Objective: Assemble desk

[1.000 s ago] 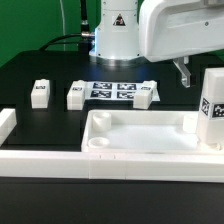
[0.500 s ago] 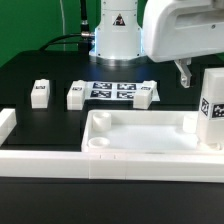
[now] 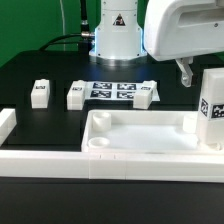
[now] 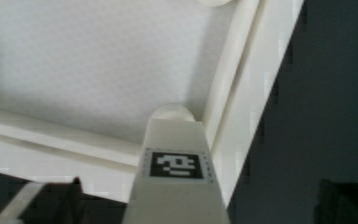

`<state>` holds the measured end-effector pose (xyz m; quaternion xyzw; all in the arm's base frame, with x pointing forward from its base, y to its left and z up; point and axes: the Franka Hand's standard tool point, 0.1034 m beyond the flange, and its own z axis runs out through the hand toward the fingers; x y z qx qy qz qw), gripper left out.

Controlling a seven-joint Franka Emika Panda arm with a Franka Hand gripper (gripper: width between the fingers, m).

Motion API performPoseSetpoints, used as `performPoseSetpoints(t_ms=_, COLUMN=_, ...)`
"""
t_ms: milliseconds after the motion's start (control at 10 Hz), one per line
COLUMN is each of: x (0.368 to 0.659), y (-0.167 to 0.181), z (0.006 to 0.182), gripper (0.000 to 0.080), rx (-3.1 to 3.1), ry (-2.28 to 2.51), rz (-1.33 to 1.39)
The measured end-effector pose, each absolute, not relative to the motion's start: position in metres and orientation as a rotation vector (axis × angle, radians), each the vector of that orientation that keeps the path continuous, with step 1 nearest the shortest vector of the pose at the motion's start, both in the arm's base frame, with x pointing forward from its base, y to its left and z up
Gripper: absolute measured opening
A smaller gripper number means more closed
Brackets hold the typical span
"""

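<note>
Apparently we've got one upright leg (image 3: 210, 108) seated in the tabletop (image 3: 140, 135) corner; gripper (image 3: 186, 72) spread wide, gripping nothing. Next we go down and grip that leg.

Bright, even light from above fills the exterior view, pushing the white tabletop (image 3: 140, 135) close to overexposure; only soft grey shadows mark its recess and rim. The arm's white shell (image 3: 185, 30), near the lens, glares and sits out of focus. The black desk (image 3: 50, 120) carries a faint sheen. The wrist view is dimmer and greyer, grainy and soft throughout. There the leg (image 4: 179, 150), close to the camera, is blurred, and its tag (image 4: 174, 165) is smeared yet recognisable.
</note>
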<state>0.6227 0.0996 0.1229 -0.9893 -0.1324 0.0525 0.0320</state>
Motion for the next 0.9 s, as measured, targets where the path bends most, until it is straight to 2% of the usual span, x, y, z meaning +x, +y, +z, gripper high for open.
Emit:
performPoseSetpoints(t_ms=300, x=0.641, y=0.096, z=0.128, gripper=0.0649, rx=-3.046, ry=-0.399, rz=0.188)
performPoseSetpoints(t_ms=800, x=0.638, y=0.105, z=0.114, gripper=0.0649, rx=-3.043, ry=-0.419, rz=0.172)
performPoseSetpoints(t_ms=900, x=0.636, y=0.105, z=0.11, gripper=0.056, rx=-3.043, ry=-0.424, rz=0.171)
